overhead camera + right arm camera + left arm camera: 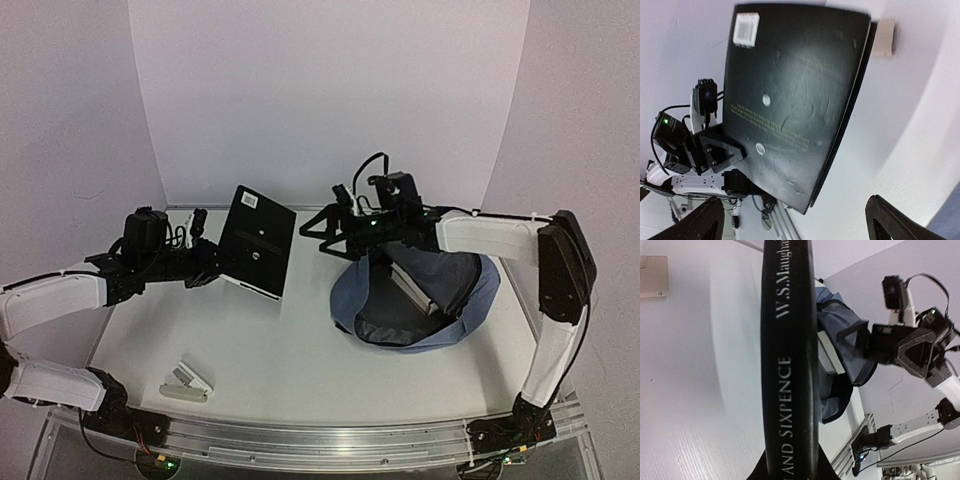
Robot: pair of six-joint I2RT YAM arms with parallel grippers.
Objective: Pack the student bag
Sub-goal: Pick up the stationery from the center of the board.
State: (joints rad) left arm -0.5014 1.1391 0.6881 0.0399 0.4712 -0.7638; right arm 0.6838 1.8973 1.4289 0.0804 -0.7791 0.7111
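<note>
While the soft blue-grey fabric student bag [482, 288] lies open at the white counter's [300, 350] right with a pale-edged book [412, 288] inside, a black hardback book [258, 240] is pinched upright by the left fingers [756, 474], right fingers [890, 220] spread wide, and packing is judged partway done.

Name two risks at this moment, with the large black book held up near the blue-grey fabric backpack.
The left gripper holds the large black book by one edge only, so it may slip or swing. The open right gripper hangs by the blue-grey fabric backpack, facing the book, so the arms could collide.
</note>
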